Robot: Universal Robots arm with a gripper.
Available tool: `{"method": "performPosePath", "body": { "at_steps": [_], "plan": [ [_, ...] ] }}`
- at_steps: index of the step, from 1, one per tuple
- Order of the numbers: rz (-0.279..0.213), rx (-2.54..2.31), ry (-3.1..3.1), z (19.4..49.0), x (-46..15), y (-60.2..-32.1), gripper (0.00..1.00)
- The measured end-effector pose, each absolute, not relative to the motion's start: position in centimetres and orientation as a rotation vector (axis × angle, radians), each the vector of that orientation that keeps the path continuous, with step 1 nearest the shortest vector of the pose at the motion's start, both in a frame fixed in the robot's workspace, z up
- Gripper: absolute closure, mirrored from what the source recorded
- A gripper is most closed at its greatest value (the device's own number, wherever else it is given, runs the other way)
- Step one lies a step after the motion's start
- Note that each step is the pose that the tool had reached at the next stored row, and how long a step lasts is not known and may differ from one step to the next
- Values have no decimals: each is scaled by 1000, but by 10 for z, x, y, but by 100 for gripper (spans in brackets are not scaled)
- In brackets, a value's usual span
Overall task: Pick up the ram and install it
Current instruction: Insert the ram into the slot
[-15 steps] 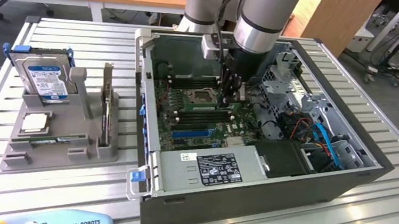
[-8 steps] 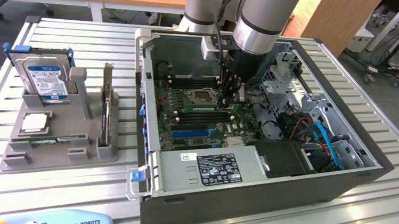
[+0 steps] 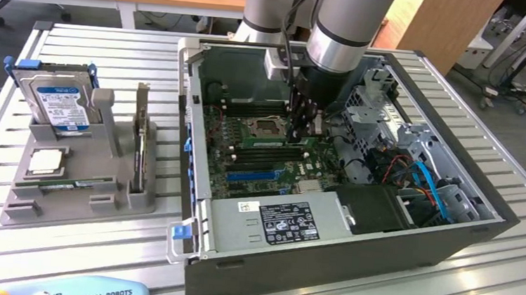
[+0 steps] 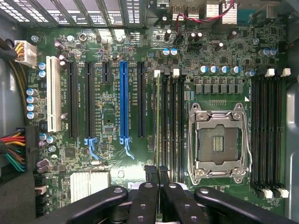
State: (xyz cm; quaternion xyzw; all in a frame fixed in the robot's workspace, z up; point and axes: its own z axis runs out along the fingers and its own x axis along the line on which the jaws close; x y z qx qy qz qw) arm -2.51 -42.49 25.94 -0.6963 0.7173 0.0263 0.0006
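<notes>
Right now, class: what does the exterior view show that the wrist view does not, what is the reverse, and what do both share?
Exterior view adds: the grey tray holding a hard drive and a processor chip, plus the power supply. Wrist view adds: a white slot and coloured wires. Shared: the shut gripper, the empty processor socket and the blue slot.

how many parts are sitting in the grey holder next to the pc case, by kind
blue-labelled silver hard drive: 1
square silver processor chip: 1
long thin green ram stick: 1
upright brown-green expansion card: 1
total in the grey plastic holder: 4
</notes>
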Motion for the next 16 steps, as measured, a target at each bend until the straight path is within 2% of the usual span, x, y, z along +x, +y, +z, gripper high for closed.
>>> {"method": "performPosePath", "body": {
  "at_steps": [16],
  "plan": [
    [83,-2187,2253,256,-25,-425,89]
  ]
}}
